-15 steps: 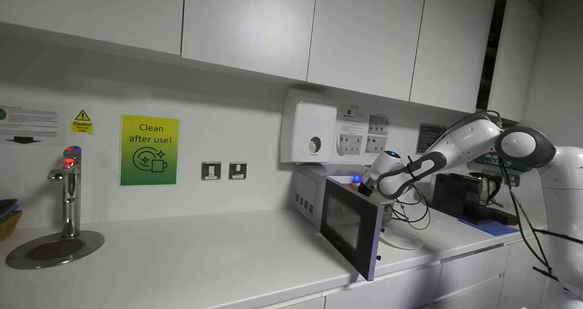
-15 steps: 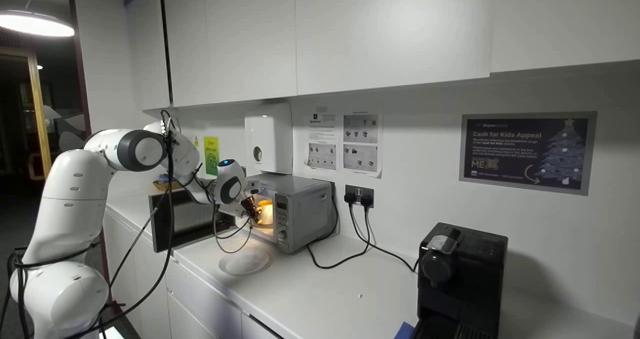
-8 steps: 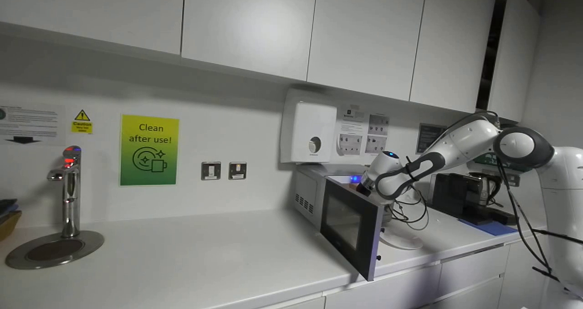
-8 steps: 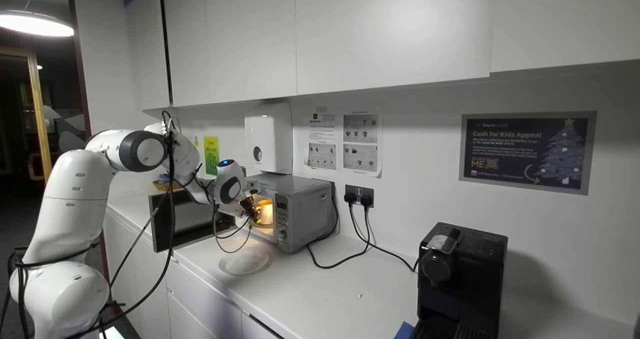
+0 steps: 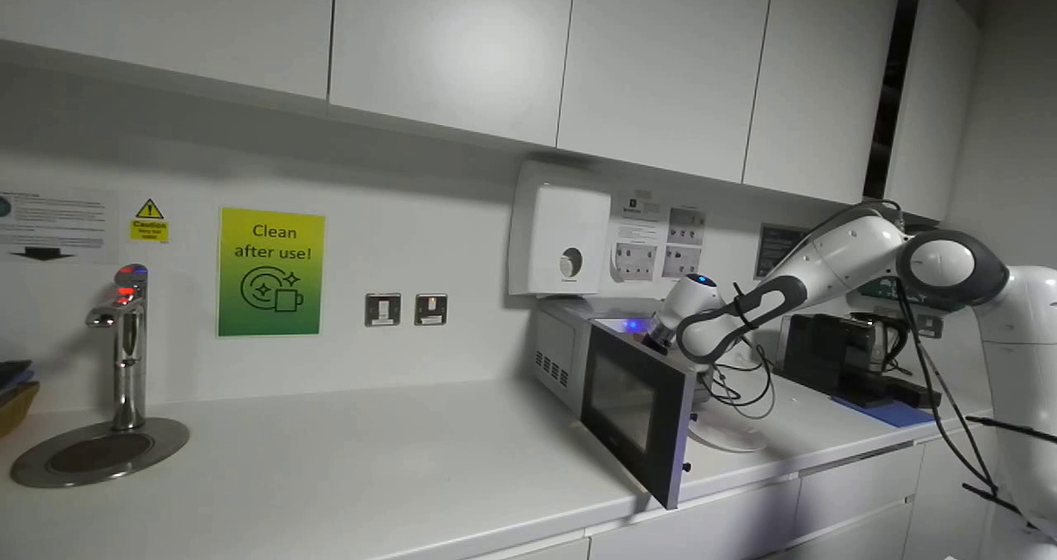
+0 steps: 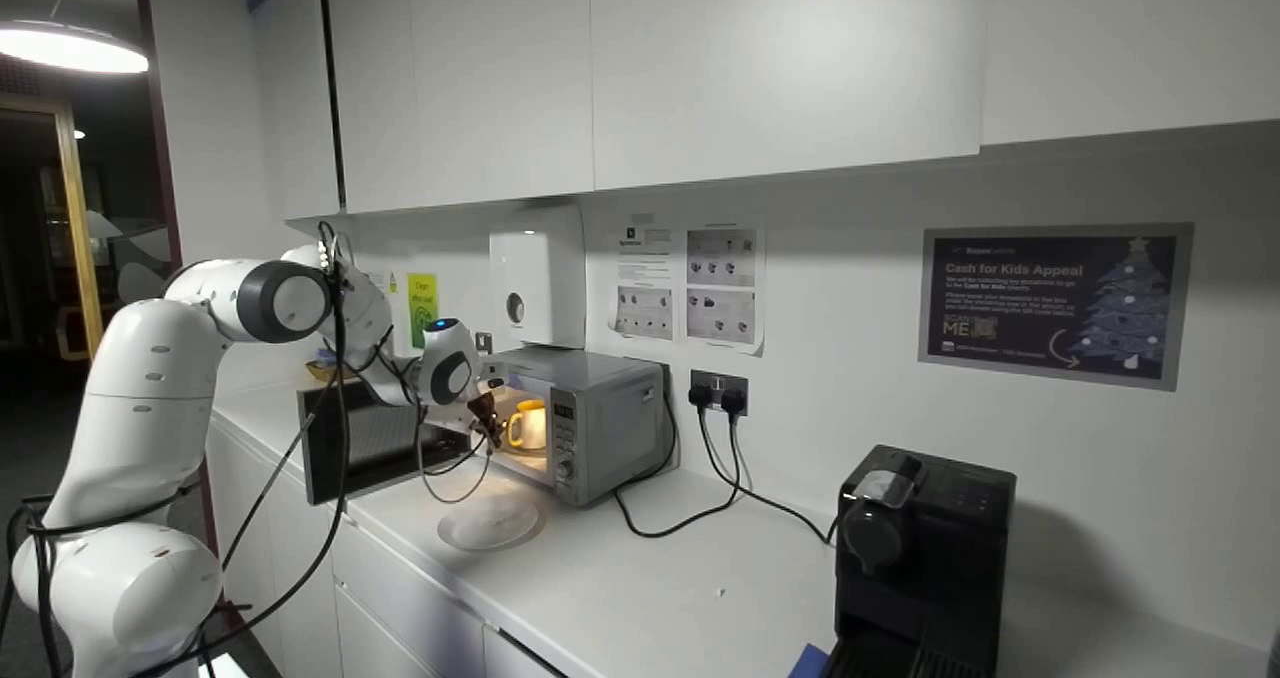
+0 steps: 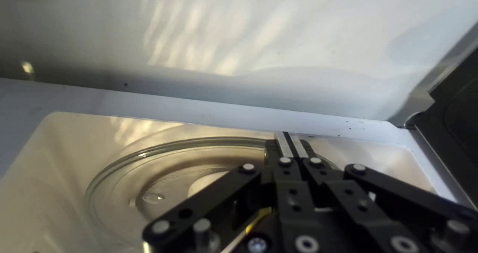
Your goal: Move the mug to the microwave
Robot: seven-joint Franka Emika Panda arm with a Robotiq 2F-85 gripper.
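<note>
We see the clenched claw point(image 7: 289, 144) farther from the mug point(image 6: 533, 426) inside the microwave point(image 6: 622, 430) than before; only the wrist view shows its jaws meeting.

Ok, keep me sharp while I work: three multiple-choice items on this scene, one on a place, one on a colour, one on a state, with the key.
1. Where is the mug?
A) on the countertop
B) inside the microwave
C) under the tap

2. What colour is the coffee machine?
A) red
B) white
C) black

3. What state is the gripper in?
A) shut
B) half open
C) wide open

Key:
1: B, since an exterior view shows it within the lit cavity, door open.
2: C, since its casing looks black in both exterior views.
3: A, since the wrist view shows its fingertips together.
</note>
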